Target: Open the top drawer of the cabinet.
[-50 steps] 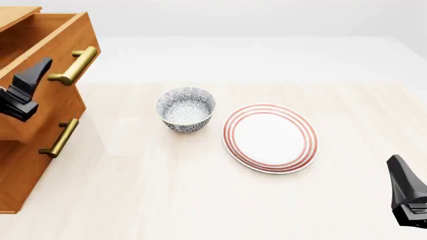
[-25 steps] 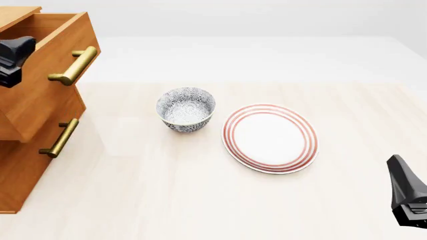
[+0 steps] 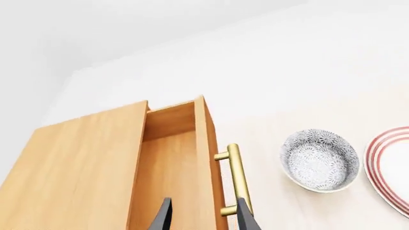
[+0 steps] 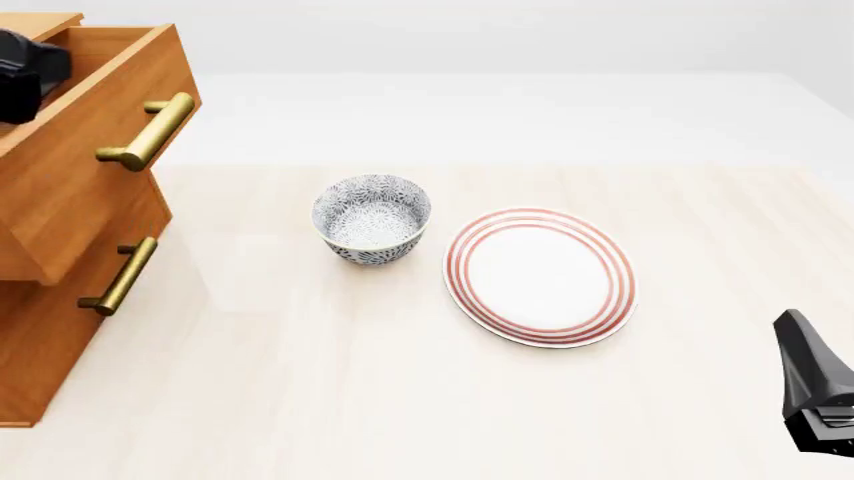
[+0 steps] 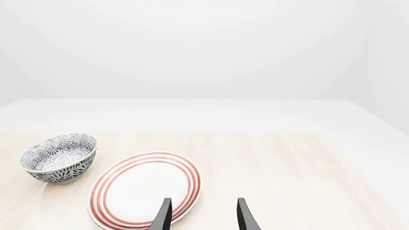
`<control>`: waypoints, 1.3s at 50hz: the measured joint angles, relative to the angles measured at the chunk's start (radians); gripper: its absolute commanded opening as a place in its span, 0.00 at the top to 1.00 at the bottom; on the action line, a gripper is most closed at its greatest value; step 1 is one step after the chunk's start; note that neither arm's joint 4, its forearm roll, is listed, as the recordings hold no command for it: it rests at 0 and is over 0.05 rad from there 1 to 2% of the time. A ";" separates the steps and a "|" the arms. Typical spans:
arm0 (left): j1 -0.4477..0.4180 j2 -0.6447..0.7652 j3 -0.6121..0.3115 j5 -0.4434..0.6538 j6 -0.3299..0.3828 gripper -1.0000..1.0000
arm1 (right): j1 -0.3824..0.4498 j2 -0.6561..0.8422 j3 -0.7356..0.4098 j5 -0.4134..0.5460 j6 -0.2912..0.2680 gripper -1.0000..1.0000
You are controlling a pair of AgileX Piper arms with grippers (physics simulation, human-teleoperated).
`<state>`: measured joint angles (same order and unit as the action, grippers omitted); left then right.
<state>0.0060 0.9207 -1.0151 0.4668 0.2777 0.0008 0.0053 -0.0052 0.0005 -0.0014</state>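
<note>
The cabinet [image 4: 34, 380] stands at the table's left edge. Its top drawer [image 4: 127, 85] is pulled out, with its brass handle [image 4: 147, 130] facing the table's middle. In the left wrist view the open top drawer [image 3: 169, 167] shows from above, beside the cabinet top [image 3: 83, 163], with its handle [image 3: 235, 177] on the front. My left gripper [image 3: 202, 220] is open and empty, above the drawer's front board, touching nothing. In the front view it [image 4: 24, 70] shows only as a dark body at the far left. My right gripper [image 5: 202, 218] is open and empty, low at the near right [image 4: 814, 395].
A blue-patterned bowl [image 4: 372, 217] and a red-ringed white plate [image 4: 541, 275] sit mid-table; both also show in the right wrist view, the bowl [image 5: 59, 158] and the plate [image 5: 145, 189]. A lower drawer's handle [image 4: 118, 275] is below the top one.
My left gripper has risen from in front of the top drawer's face to above the drawer. The drawer stays pulled out. The right arm has not moved.
</note>
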 measured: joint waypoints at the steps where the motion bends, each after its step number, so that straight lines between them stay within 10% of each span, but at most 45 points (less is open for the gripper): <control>1: 0.000 0.007 -0.007 0.009 -0.007 0.00 | 0.000 0.000 0.000 0.000 0.000 0.00; 65: -0.008 0.301 -0.370 0.380 -0.288 0.00 | 0.000 0.000 0.000 0.000 0.000 0.00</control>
<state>-0.0016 1.2216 -1.3853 0.8469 -0.0102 0.0007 0.0053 -0.0052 0.0005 -0.0014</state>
